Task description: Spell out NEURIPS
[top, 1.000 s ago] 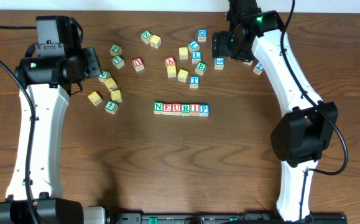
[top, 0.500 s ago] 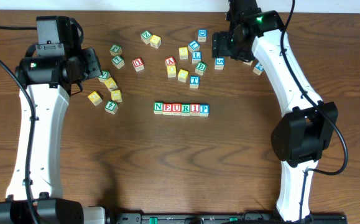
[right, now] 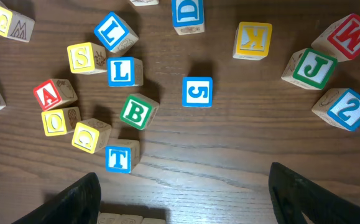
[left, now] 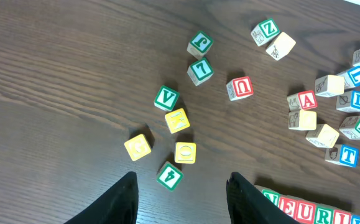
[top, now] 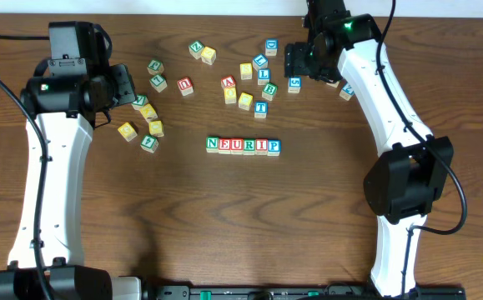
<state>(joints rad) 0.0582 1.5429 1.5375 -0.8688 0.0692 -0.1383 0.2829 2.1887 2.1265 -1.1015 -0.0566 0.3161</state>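
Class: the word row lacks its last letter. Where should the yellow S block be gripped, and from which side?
From straight above, pinching its back and front faces. The yellow S block lies flat, letter up. The blue L block crowds its right face, leaving no room there; the red A block is close off its front left corner, so it will likely be tight.

In the left wrist view the bottom edge cuts through the NEURIP row (left: 304, 211), clipping its lower halves and leaving the P barely readable. The left gripper's fingers (left: 119, 200) show only as dark tips. In the right wrist view the top edge slices the blue D cube (right: 188, 12), and pale cube tops (right: 125, 219) at the bottom edge hide their letters. From overhead, the right arm (top: 366, 67) covers part of a blue cube (top: 346, 92).
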